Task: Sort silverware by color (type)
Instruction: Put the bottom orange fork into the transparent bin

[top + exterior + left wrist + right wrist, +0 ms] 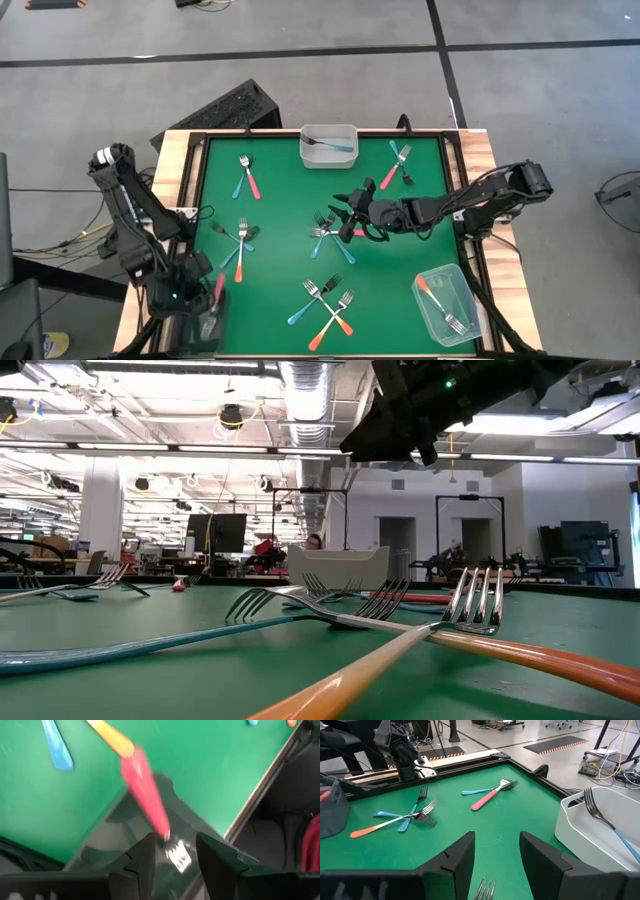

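Small forks with blue, pink-red or orange handles lie in crossed groups on the green mat. My left gripper hangs open at the near left corner, pointing steeply down over a clear container. A pink-red fork shows blurred in the gap between its fingers, tines down toward the container's floor, and appears to touch neither finger. My right gripper is open with nothing in it, above the middle group of forks.
A white container at the far middle holds a blue fork. A clear container at the near right holds an orange fork. Fork groups lie at the far left, far right, left and near middle.
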You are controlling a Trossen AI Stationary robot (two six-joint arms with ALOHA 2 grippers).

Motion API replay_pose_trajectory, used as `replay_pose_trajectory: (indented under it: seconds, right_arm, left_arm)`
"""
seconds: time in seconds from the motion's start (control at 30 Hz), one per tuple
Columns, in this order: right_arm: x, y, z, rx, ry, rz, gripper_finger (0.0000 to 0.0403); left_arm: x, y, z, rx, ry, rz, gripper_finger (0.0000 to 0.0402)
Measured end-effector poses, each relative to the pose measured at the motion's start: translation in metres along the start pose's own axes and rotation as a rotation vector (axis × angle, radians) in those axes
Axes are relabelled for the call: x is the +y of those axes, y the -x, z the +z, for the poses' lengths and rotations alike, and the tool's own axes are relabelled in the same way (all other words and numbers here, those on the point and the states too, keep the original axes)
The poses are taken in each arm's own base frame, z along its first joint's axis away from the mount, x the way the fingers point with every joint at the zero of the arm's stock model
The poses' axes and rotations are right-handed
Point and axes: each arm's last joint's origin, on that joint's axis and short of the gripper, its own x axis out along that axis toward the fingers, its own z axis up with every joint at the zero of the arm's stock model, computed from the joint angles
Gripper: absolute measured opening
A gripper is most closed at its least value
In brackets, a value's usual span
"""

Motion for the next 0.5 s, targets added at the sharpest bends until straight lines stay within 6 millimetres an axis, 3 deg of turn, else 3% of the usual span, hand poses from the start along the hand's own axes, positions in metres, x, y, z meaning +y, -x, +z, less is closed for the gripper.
replay_pose_trajectory:
  seconds: [0.27,0.5]
  right_arm:
    - [0.000,0.000,0.000,-0.001,0.017,0.002,0.0179]
    - [0.008,0.003,-0.002,0.037,0.012,0.170,0.0179]
  left_arm:
    - [0.013,0.008,0.018,-0.267,-0.035,0.054,0.0147]
    - [0.005,0.011,0.040,-0.627,-0.269,0.050,0.0139]
